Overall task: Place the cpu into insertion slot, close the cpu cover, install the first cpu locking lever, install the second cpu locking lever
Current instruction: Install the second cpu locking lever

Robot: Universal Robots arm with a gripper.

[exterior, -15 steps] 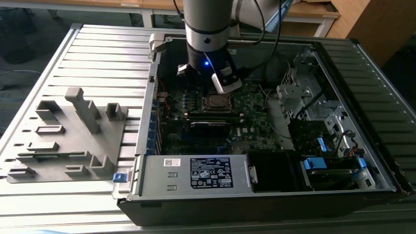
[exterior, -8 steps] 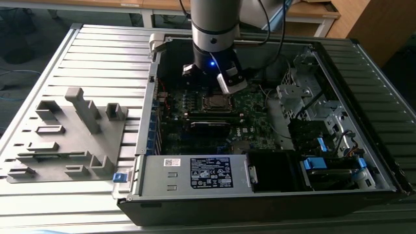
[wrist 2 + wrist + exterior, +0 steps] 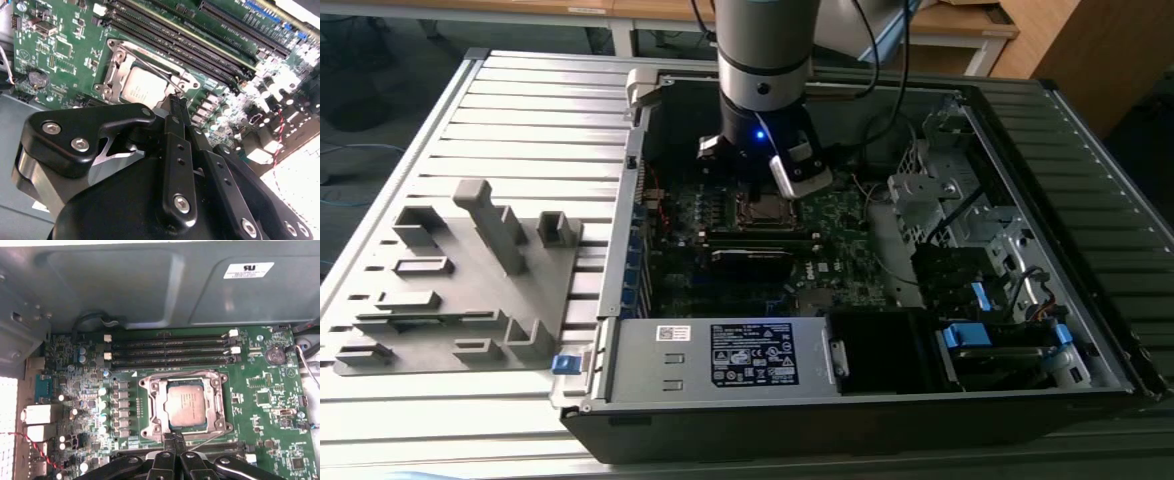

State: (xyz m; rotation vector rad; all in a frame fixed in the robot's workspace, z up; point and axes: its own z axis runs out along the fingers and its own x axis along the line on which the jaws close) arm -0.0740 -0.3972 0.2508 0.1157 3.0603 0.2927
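The cpu [image 3: 185, 407] lies flat in the insertion slot [image 3: 762, 209], grey metal top up. The silver cpu cover [image 3: 155, 410] is folded down around it, and the chip shows through its window. One thin wire locking lever [image 3: 180, 372] runs along the socket edge by the memory slots. The other locking lever [image 3: 210, 439] slants up off the board toward my fingertips. My gripper [image 3: 174, 439] is shut, its tips just at the socket's edge and touching that lever's end. In the second wrist view the gripper [image 3: 176, 102] sits beside the cpu [image 3: 142, 90]. In the exterior view the gripper [image 3: 754, 188] hangs over the socket.
Black memory slots [image 3: 170, 352] lie just beyond the socket, with the grey case wall [image 3: 150, 285] behind them. A power supply box [image 3: 720, 355] with a white label fills the case's near side, and drive bays [image 3: 987, 330] stand at the exterior view's right. A grey fixture tray [image 3: 454, 280] sits outside.
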